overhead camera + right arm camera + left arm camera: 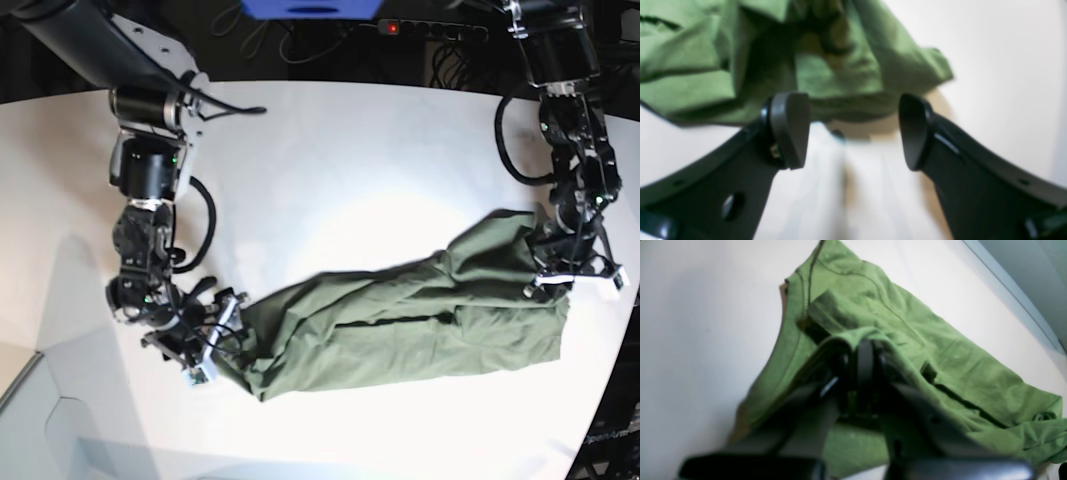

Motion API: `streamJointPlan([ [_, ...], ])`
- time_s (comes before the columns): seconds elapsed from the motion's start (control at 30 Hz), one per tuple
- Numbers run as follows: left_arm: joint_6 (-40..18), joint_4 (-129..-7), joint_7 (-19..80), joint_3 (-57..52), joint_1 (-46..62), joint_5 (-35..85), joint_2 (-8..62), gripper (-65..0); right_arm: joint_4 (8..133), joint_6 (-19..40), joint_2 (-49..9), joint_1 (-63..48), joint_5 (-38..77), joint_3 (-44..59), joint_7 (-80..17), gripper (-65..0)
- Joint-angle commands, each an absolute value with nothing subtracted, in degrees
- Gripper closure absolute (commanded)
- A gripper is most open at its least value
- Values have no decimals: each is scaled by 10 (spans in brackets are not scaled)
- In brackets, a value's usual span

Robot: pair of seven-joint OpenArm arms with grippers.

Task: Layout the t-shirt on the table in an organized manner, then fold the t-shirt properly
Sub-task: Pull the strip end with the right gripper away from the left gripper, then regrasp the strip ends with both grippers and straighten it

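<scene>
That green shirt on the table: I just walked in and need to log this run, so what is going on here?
A two-armed robot is laying out a plain olive-green cotton t-shirt on the large white table. The left gripper is shut on a raised fold of cloth at one end. The right gripper, at the other end, has its jaws open with nothing between them. The shirt lies bunched in a long, wrinkled strip, not yet flat or folded.

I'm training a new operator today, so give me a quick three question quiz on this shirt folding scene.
1. True or false: the left tool is shut on the t-shirt.
2. The right tool is: A) clamped on cloth, B) open with nothing between its pads, C) out of view.
3. Fill in: the t-shirt lies stretched and bunched between the two arms on the white ____.

Key: 1 true; 2 B; 3 table.
</scene>
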State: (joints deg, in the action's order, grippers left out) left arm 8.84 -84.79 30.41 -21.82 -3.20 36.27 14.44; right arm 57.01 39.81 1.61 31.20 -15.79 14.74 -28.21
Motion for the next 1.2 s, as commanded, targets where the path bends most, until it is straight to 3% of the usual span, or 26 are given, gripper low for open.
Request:
streamJointPlan([
  [0.0,88,-859,296,-220,-36,364,152,-1,569,400,14,337,-150,146,-266,-419],
  [0.2,88,-861,296,-220,-28,364,152,-1,519,400,14,366,-150,146,-264,-411],
  [0.27,88,-862,296,-220,-26,364,152,-1,518,400,14,366,-150,146,-264,-370],
  [0.33,88,-861,296,-220,-26,364,152,-1,518,400,14,366,-150,146,-264,-280],
  [0.47,88,-865,296,-228,-21,364,152,-1,525,400,14,365,-153,146,-269,0],
  [0.57,87,-880,300,-259,-14,370,151,-1,584,400,3,337,-150,146,-289,0],
  [0.9,87,-1053,302,-329,102,371,148,-1,945,400,-29,195,-150,146,-365,0],
  [1.17,87,-1107,302,-326,213,371,146,-1,1063,400,-69,55,-150,147,-361,0],
])
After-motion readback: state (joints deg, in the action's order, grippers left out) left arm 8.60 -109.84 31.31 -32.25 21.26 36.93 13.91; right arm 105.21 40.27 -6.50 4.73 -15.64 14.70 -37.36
